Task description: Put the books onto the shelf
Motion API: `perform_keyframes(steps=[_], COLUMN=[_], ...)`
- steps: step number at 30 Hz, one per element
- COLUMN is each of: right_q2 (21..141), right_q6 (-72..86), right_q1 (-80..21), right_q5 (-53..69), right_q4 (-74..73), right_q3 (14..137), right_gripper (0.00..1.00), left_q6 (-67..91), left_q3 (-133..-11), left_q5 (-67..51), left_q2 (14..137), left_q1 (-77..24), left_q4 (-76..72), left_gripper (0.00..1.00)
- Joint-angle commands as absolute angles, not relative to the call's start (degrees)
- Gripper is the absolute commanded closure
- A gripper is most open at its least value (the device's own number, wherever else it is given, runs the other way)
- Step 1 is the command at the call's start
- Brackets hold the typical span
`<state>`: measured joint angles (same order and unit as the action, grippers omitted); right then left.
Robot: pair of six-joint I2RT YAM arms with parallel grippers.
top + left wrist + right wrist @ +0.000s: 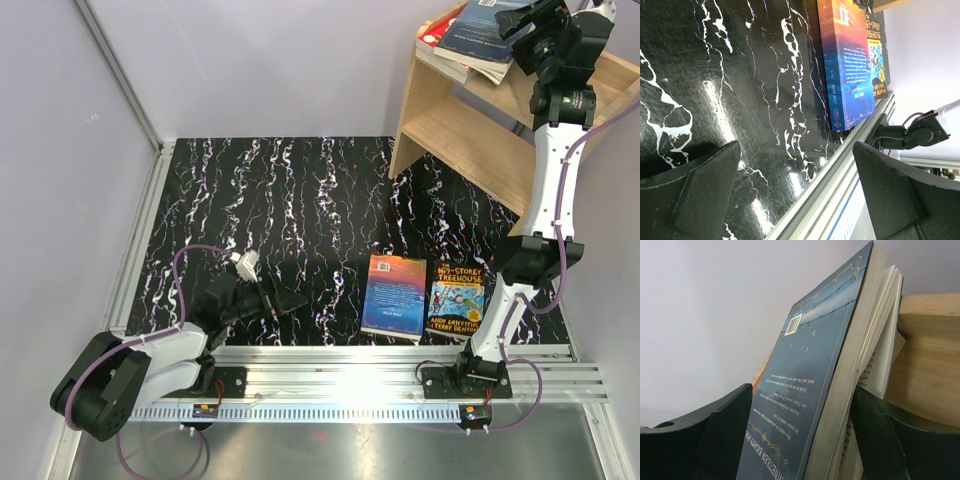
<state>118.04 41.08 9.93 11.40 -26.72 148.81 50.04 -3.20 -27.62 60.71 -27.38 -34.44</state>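
The light wood shelf (470,130) stands at the back right. On its top lies a dark blue-grey book (480,30) over a red-edged book (432,35). My right gripper (520,25) is up at that dark book. In the right wrist view the book (805,405) stands between the fingers of the right gripper (802,440), which are spread open, and its pages fan loose. A blue book (394,295) and a Treehouse book (457,298) lie flat on the table near the front. My left gripper (285,300) rests low at the front left, open and empty (797,190).
The table top is black marble-patterned (300,220). An aluminium rail (380,365) runs along the near edge. White walls close in on the left and back. The shelf's wooden board is close to the right fingers.
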Motion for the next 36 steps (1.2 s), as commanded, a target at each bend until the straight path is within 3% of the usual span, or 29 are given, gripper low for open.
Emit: perform_keyframes(steps=[1, 5, 8, 10, 15, 23, 36], right_q2=[117.0, 113.7, 108.6, 105.2, 102.5, 100.9, 108.3], right_q6=[42.4, 45.0, 45.6, 45.8, 45.4, 47.7, 50.6], right_q1=[10.3, 10.2, 10.1, 9.8, 9.1, 4.6, 1.8], right_q5=[12.5, 14.9, 14.7, 13.6, 12.0, -3.0, -19.2], right_q4=[-26.3, -23.3, -18.9, -17.8, -19.6, -28.0, -30.5], right_q3=[147.0, 140.5, 132.5, 129.6, 128.2, 130.3, 140.1], right_gripper=[0.17, 0.21, 0.64, 1.0, 1.0, 1.0, 1.0], left_q6=[50.3, 50.4, 50.5, 50.5, 50.6, 50.7, 50.7], left_q3=[-2.5, -2.5, -2.5, -2.5, -2.1, -1.5, -0.9], left_q5=[-26.8, -26.7, -27.4, -27.3, -27.3, -27.2, -27.4], left_q2=[59.7, 60.4, 61.4, 61.5, 61.3, 60.4, 59.5], left_q1=[-27.3, -27.3, -27.4, -27.4, -27.4, -27.3, -27.4], left_q4=[-38.5, -39.6, -40.5, -40.7, -41.0, -41.7, -42.4], left_gripper=[0.01, 0.01, 0.01, 0.01, 0.01, 0.01, 0.01])
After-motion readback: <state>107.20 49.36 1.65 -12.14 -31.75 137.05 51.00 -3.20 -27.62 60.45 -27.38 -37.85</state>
